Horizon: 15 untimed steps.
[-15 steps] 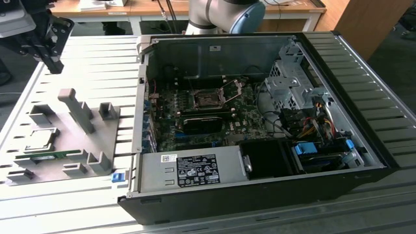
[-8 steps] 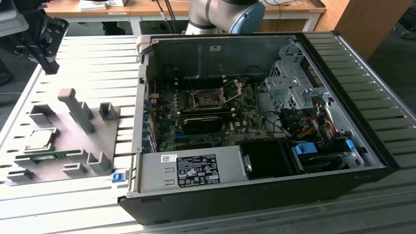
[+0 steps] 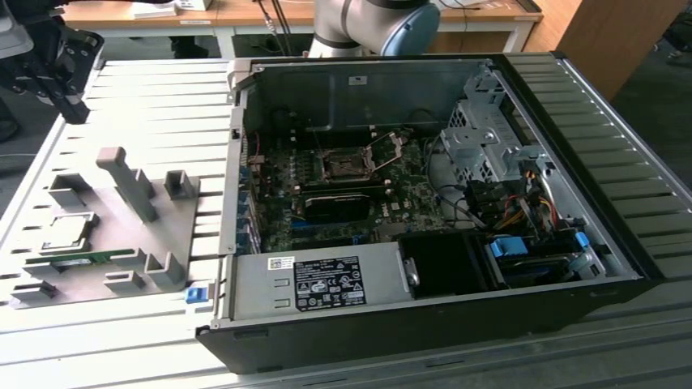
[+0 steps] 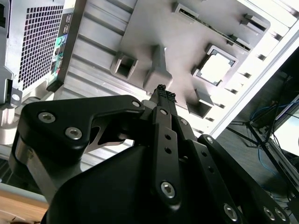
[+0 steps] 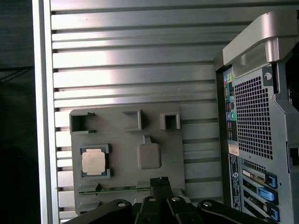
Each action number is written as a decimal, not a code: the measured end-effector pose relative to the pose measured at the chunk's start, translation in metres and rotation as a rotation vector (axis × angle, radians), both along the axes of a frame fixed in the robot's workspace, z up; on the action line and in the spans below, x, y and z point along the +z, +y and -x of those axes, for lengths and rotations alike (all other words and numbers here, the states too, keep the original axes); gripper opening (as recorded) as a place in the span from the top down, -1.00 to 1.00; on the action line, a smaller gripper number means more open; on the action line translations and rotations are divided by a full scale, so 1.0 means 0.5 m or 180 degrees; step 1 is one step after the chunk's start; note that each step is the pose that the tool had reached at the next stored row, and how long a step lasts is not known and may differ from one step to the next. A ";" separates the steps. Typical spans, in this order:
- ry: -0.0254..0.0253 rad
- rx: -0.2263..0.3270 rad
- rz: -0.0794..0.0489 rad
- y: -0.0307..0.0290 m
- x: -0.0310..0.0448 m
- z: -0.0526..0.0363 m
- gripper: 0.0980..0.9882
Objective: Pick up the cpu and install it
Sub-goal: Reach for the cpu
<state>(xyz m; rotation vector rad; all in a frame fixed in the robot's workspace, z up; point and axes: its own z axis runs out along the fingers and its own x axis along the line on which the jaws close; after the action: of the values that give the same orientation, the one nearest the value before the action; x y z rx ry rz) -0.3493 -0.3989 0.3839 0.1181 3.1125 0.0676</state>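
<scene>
I count one gripper (image 3: 71,105), one cpu (image 3: 67,231), one grey fixture plate (image 3: 135,243) and one open computer case (image 3: 433,324), all on a ribbed table (image 3: 162,97). The gripper hangs clear of the plate, fingers pinched together on nothing. The cpu lies well apart from it, flat in a framed pocket of the plate, with a green strip (image 3: 97,258) just beside it. The case holds a motherboard (image 3: 324,219), whose socket (image 3: 348,164) lies open.

Bright light glares off the ribbed metal table (image 5: 117,56) and the cpu (image 4: 216,69), leaving the computer case (image 3: 357,89) dim inside.
</scene>
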 end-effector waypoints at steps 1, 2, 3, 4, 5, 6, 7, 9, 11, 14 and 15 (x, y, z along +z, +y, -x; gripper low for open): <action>0.0000 0.0000 0.0000 0.000 0.000 0.002 0.98; 0.0000 0.0000 0.0000 0.000 0.000 0.004 0.98; 0.0000 0.0000 0.0000 0.000 -0.001 0.006 0.98; 0.0000 0.0000 0.0000 0.000 -0.001 0.008 0.98; 0.0000 0.0000 0.0000 0.000 -0.001 0.009 0.98; 0.0000 0.0000 0.0000 0.000 -0.001 0.011 0.98; 0.0000 0.0000 0.0000 0.000 -0.001 0.013 0.98; 0.0000 0.0000 0.0000 0.000 -0.001 0.017 0.98; 0.0000 0.0000 0.0000 0.000 -0.002 0.021 0.98; 0.0000 0.0000 0.0000 0.000 -0.002 0.026 0.98; 0.0000 0.0000 0.0000 0.000 -0.002 0.027 0.98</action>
<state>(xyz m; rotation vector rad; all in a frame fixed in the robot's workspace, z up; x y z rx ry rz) -0.3630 -0.3989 0.3827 0.1180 3.1125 0.0677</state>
